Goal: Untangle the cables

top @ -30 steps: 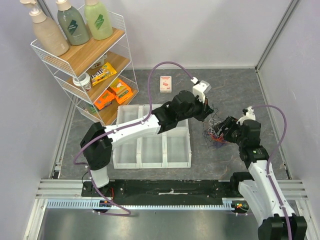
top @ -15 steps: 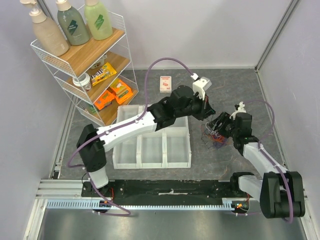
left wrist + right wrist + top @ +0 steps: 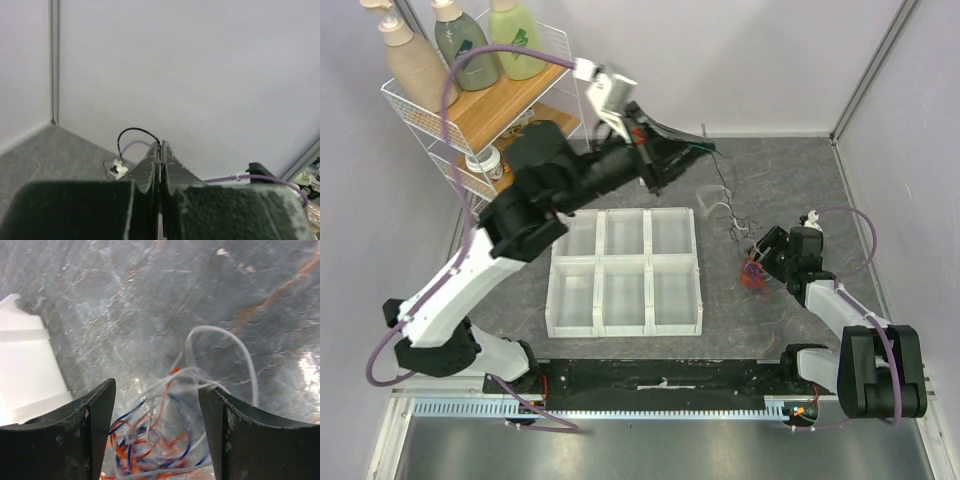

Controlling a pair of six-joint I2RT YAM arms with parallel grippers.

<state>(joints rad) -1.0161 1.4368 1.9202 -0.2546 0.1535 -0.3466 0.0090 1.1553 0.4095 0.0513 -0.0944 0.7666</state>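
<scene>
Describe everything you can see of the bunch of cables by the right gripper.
The cables are thin, floppy wires in orange-red, blue and white, knotted into a loose bunch lying on the grey table. One white strand arcs out in a loop. The right gripper's open fingers stand either side of the bunch; contact cannot be told. A black strand is pinched by the shut left gripper.
</scene>
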